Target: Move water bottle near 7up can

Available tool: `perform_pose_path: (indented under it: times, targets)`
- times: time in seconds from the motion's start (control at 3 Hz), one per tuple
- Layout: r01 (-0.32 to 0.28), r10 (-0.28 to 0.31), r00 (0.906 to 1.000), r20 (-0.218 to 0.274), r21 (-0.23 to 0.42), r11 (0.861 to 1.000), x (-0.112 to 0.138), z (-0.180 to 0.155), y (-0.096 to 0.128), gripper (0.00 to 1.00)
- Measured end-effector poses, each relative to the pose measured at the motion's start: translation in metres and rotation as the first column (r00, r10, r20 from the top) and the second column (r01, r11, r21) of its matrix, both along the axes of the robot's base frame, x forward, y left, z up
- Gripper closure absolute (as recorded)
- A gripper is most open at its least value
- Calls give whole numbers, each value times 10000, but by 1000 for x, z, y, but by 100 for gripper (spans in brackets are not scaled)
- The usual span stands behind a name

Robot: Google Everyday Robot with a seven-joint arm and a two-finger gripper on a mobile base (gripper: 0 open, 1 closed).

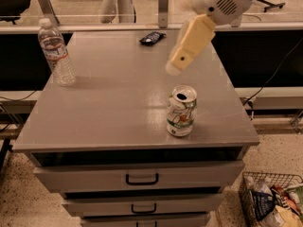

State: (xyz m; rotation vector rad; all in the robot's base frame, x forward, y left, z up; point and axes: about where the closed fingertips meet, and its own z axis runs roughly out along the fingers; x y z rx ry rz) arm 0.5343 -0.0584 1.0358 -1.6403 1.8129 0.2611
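Note:
The water bottle (56,52) stands upright at the far left of the grey cabinet top (113,103); it is clear and ribbed, with a white cap and a white-and-red label. The 7up can (181,111), dented, white and green with a silver top, stands near the front right. My gripper (174,66) hangs in the air above the right middle of the top. It is just behind and above the can, far to the right of the bottle, and holds nothing.
A small dark flat packet (152,38) lies near the back edge. A railing with a glass panel (163,6) runs behind the cabinet. Drawers (141,178) face front. A wire basket of packets (272,200) sits on the floor at the lower right.

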Motion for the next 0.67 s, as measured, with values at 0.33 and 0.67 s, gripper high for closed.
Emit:
perform_pose_path:
  times: [0.33,0.67]
  targets:
    - [-293,302,9995,-50,1360,9903,18,-13,53,0]
    - [-396,379,9992,117,2644,9636,38,-17,107,0]
